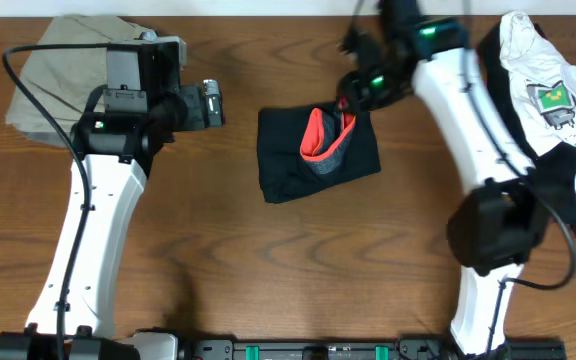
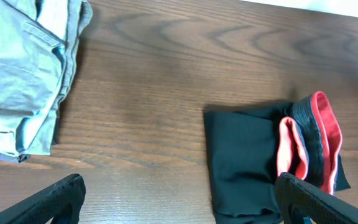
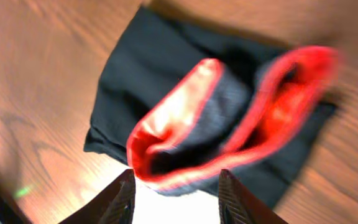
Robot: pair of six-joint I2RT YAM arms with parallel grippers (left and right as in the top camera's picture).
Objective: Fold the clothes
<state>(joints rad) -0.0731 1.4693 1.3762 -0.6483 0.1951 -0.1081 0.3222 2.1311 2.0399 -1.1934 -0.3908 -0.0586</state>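
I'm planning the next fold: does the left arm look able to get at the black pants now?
Probably yes: only bare table lies between the open left gripper and the black pants, and the right gripper hovers at their far, waistband edge.

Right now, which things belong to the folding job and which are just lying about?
Job:
black pants, red-lined waistband, mid-table

Lying about:
khaki trousers, far left
white printed T-shirt, far right
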